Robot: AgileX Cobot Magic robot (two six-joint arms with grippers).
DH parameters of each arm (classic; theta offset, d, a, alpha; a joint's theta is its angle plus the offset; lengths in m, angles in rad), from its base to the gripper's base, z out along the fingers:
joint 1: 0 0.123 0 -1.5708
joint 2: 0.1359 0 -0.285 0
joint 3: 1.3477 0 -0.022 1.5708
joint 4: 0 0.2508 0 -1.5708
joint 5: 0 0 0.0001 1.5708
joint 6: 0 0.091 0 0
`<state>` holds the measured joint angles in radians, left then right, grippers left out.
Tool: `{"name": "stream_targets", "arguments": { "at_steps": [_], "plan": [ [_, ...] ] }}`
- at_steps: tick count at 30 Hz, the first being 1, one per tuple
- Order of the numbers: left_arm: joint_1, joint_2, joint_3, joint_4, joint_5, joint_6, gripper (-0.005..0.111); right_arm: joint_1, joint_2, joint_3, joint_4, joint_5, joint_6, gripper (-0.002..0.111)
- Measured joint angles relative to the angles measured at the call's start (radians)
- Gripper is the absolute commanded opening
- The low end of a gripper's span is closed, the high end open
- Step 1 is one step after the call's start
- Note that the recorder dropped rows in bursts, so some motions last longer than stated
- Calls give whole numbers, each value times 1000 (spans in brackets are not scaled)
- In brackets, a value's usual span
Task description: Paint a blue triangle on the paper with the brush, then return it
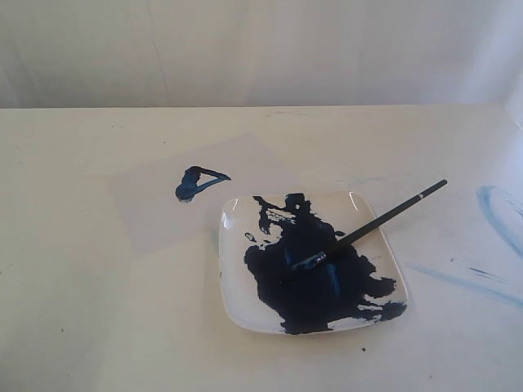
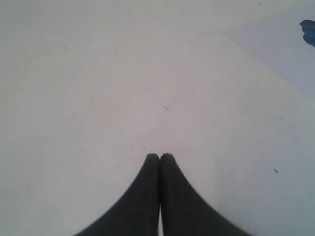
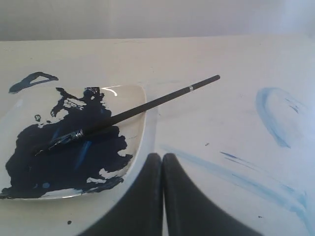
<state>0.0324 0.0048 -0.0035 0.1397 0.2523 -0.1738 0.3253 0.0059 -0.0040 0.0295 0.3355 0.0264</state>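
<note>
**Item: brush, at rest on the paint plate; both tools empty**

Brush (image 1: 384, 220): you will find it lying slantwise across the white plate (image 1: 235, 286). Its bristle end sits in the dark blue paint (image 1: 319, 286) near the plate's middle. The black handle rises over the plate's right rim and overhangs the worktop (image 1: 98, 327). Its long axis runs from the plate's centre out toward the far right.

Blue triangle (image 1: 196, 183): a small dark outline on the paper (image 1: 155, 212), which lies just left of the plate and behind it. By this layout, painting and return both look done.

Right tool (image 3: 162, 156): fingers pressed together, holding nothing. In its wrist view the brush lies ahead of the tips and apart from them, crosswise to the line the fingers point along. This is your nearer arm, should the brush need lifting again. It would have to open and turn to meet the handle across its axis.

Left tool (image 2: 159, 156): fingers pressed together, holding nothing, over bare worktop. Only a corner of the paper and a speck of blue show at the edge of its view.

Pale blue streaks (image 1: 494, 212): on the worktop right of the plate.
</note>
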Motion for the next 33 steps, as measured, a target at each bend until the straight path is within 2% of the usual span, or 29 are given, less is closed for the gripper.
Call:
{"name": "stream_targets", "arguments": {
  "at_steps": [8, 16, 21, 31, 33],
  "plan": [
    [0, 0, 0, 0, 0, 0, 0, -31, 0, 0, -1, 0, 0, 0],
    [0, 0, 0, 1, 0, 0, 0, -201, 0, 0, -2, 0, 0, 0],
    [0, 0, 0, 1, 0, 0, 0, -263, 0, 0, -4, 0, 0, 0],
    [0, 0, 0, 1, 0, 0, 0, -222, 0, 0, -4, 0, 0, 0],
    [-21, 0, 0, 3, 0, 0, 0, -221, 0, 0, -4, 0, 0, 0]
  ]
}}
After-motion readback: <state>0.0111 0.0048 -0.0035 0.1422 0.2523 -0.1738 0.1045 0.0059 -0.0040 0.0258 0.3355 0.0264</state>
